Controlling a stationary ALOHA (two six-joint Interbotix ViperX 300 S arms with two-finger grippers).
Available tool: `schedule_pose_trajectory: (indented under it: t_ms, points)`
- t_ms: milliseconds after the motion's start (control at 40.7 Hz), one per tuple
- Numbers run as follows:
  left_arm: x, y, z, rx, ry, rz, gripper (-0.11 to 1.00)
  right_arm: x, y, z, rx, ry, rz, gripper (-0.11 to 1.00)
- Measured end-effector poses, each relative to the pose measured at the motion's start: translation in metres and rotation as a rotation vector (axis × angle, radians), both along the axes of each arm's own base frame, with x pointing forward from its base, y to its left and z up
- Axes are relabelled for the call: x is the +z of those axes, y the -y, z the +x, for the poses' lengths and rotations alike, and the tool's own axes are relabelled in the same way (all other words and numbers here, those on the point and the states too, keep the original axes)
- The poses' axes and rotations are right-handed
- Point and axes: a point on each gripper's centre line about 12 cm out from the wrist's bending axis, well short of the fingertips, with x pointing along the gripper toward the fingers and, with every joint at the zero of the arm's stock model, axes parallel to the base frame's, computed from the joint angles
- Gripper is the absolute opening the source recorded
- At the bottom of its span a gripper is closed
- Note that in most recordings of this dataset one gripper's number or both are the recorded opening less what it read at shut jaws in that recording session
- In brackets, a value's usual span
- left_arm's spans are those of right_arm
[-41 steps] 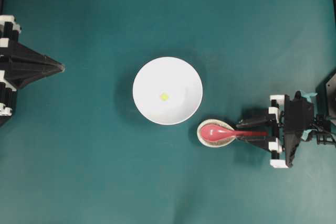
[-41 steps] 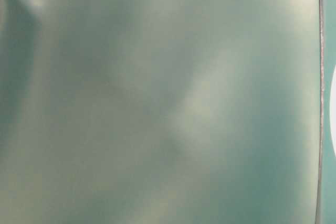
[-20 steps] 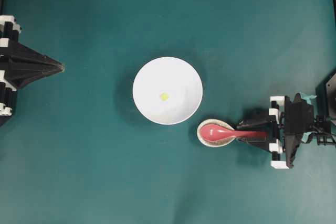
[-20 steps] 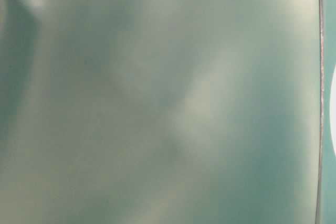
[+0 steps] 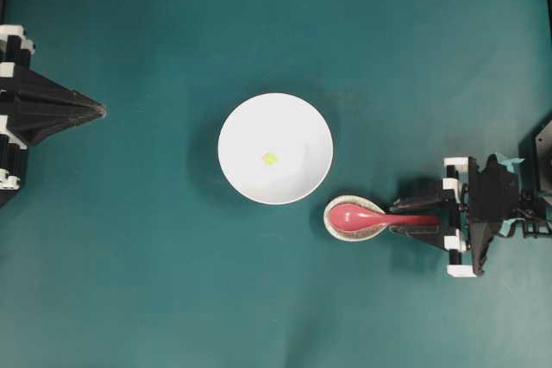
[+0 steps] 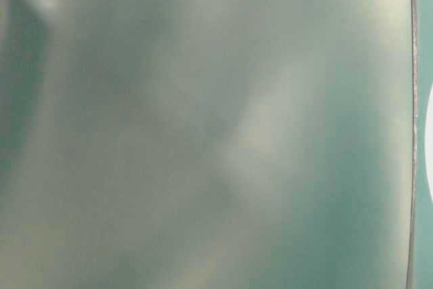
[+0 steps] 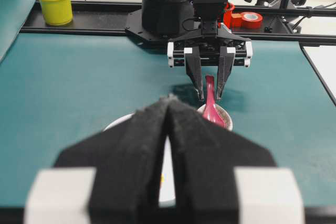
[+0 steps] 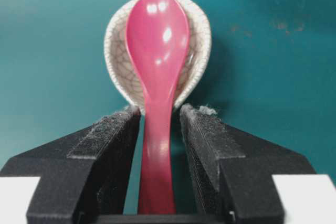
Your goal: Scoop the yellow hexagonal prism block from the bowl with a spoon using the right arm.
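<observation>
The white bowl (image 5: 233, 127) sits mid-table with the tiny yellow hexagonal prism block (image 5: 270, 159) lying in it. The pink-red spoon (image 5: 362, 217) rests scoop-up in a small speckled spoon rest (image 5: 331, 209), right of and nearer than the bowl. My right gripper (image 5: 398, 220) is open, one finger on each side of the spoon's handle. In the right wrist view the handle (image 8: 157, 145) runs between the pads (image 8: 113, 129) with a gap on both sides. My left gripper (image 5: 99, 111) is shut at the far left, holding nothing.
Stacked yellow and blue cups (image 7: 54, 3) and red tape rolls (image 7: 251, 20) stand beyond the table's edge behind the right arm. The table-level view is a teal blur with a white sliver (image 6: 429, 147) at its right edge.
The right gripper has not moved, still astride the spoon's handle with its jaws apart. Spoon, bowl, block and left arm have not moved.
</observation>
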Motion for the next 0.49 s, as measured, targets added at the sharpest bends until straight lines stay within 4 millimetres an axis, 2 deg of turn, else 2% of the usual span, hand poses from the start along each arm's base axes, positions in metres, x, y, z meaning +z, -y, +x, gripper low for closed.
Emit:
schedule_pose_trajectory:
  t_ms: [491]
  points:
    - [0.0000,0.0000,0.0000,0.000,0.000,0.000,-0.01,0.0000,-0.0005,0.0000,0.015,-0.001,-0.029,0.42]
